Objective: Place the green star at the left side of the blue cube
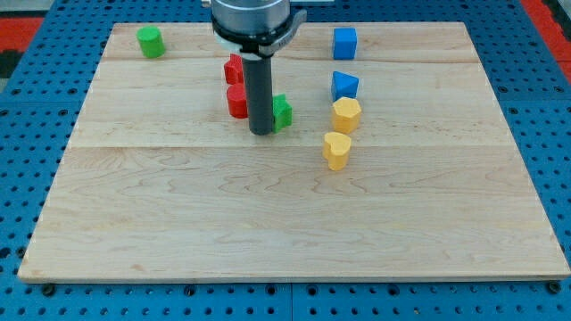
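On the far half of the wooden surface (285, 223), my tip (261, 133) rests just left of the green star (282, 112), touching or nearly touching it; the rod covers the star's left part, so its shape is hard to read. I have no pincer, only this rod, so nothing is spread or pinched.

The blue cube (344, 43) stands well apart, farther back and to the right. Between star and cube, to the right, sits a second blue block (344, 86), its shape unclear, with a yellow hexagonal block (346, 115) just in front of it and a yellow heart (336, 150) nearer still.

Left of my rod are two red blocks (235, 86), one behind the other, partly hidden. A green cylinder (151, 41) stands alone at the far left corner. My arm's housing is cut off at the top edge.
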Controlling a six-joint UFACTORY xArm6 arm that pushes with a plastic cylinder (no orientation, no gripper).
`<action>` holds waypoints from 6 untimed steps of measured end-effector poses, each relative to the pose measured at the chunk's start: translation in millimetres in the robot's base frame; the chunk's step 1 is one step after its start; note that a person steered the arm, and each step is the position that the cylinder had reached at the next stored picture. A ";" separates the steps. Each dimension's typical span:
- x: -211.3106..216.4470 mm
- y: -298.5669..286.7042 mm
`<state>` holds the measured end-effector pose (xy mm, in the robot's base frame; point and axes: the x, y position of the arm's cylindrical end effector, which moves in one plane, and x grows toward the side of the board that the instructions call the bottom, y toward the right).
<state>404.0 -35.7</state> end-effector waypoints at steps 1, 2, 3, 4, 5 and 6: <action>10.9 21.3; 20.9 23.8; -5.1 29.3; -37.9 29.5; -83.8 29.5; -86.0 54.5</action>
<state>318.0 18.8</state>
